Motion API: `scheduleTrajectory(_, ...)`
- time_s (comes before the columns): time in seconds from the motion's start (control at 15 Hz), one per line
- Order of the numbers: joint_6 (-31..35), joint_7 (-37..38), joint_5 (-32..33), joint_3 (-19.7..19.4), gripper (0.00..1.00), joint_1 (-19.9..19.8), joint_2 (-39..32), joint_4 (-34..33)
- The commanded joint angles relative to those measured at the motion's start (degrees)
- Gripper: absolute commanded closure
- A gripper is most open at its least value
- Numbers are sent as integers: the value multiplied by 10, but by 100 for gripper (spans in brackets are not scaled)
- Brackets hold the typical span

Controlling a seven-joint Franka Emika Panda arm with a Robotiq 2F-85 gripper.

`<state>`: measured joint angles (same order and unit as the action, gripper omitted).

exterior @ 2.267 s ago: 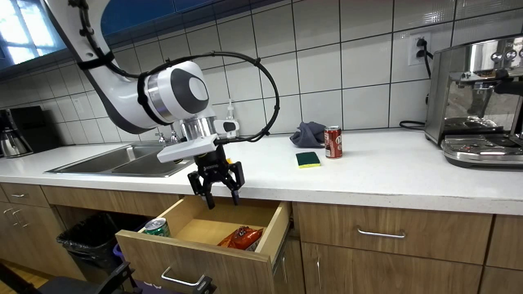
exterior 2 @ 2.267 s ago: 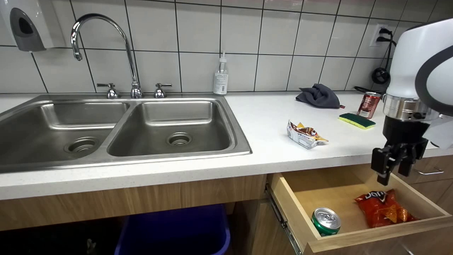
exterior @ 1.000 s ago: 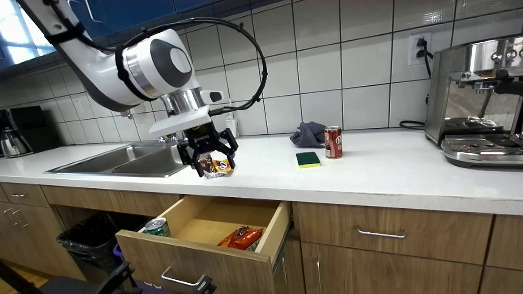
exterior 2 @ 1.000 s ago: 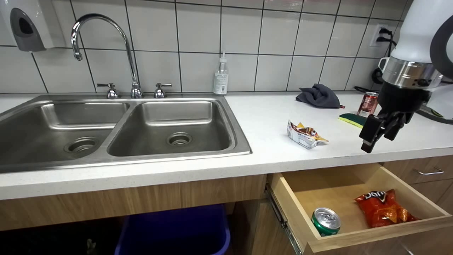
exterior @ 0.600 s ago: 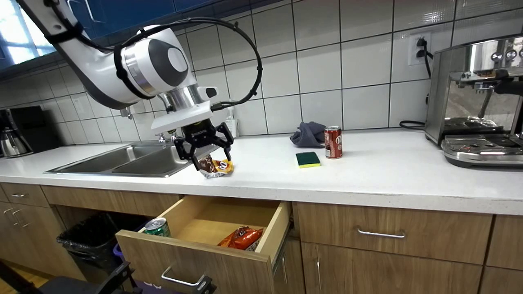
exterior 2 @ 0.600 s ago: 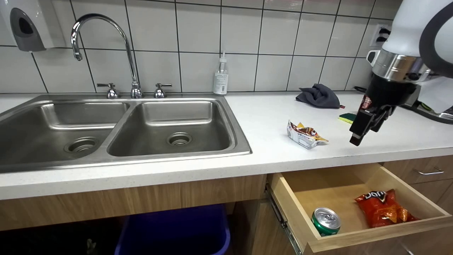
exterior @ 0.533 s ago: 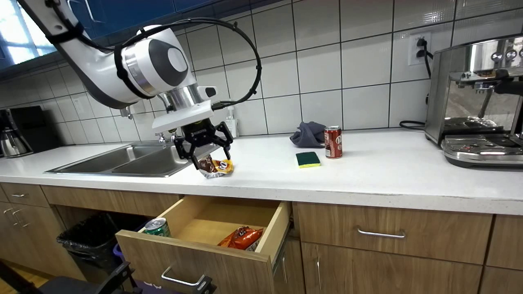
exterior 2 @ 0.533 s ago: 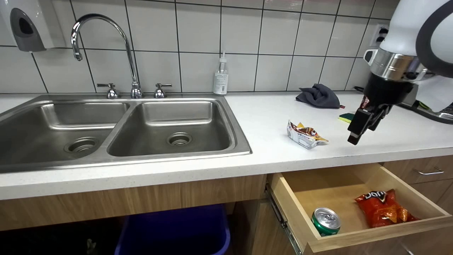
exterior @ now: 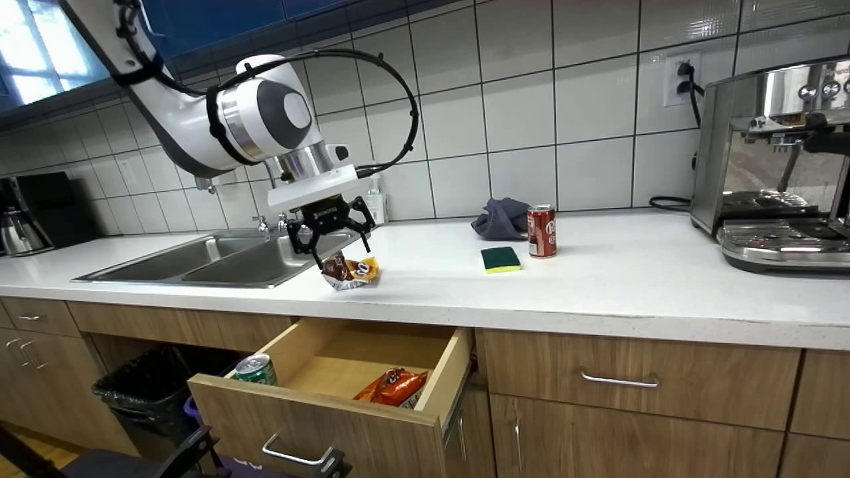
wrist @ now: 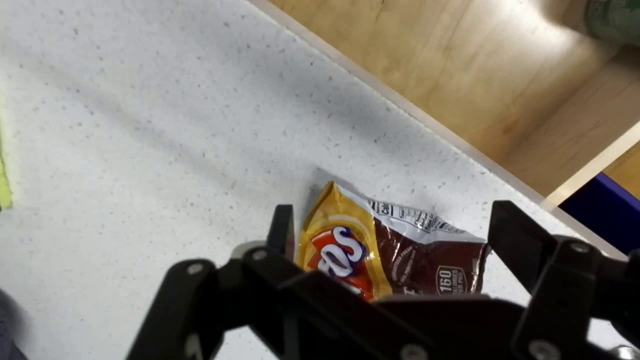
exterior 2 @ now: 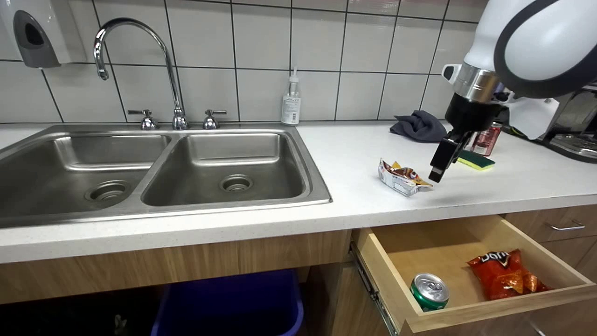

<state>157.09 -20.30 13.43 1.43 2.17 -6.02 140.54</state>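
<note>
Brown-and-yellow packet [wrist: 395,247], glossy, crinkled

Dark-jointed pale tiles [exterior: 518,109] cover the kitchen wall [exterior 2: 263,37] I watch from a distance, above a speckled white countertop [exterior: 631,279] with a double steel sink [exterior 2: 156,170] set into it. Wood-grain cabinets [exterior: 637,362] with silver handles [exterior: 617,380] run beneath, blue upper cupboards [exterior: 226,23] hang overhead, a bright window [exterior: 53,46] glows at the far end, and a strip of wooden floor [exterior: 50,448] shows below.
</note>
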Motion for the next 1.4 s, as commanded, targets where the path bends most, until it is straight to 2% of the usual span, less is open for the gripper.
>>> scheduleTrajectory(0.0, 4, -63, -23, 19, 0, -8, -42, -47)
scheduleTrajectory(0.73, -9, -259, -82, 67, 0, -53, -107, -127)
scheduleTrajectory(1.33, -13, -322, -85, 81, 0, -62, -139, -158)
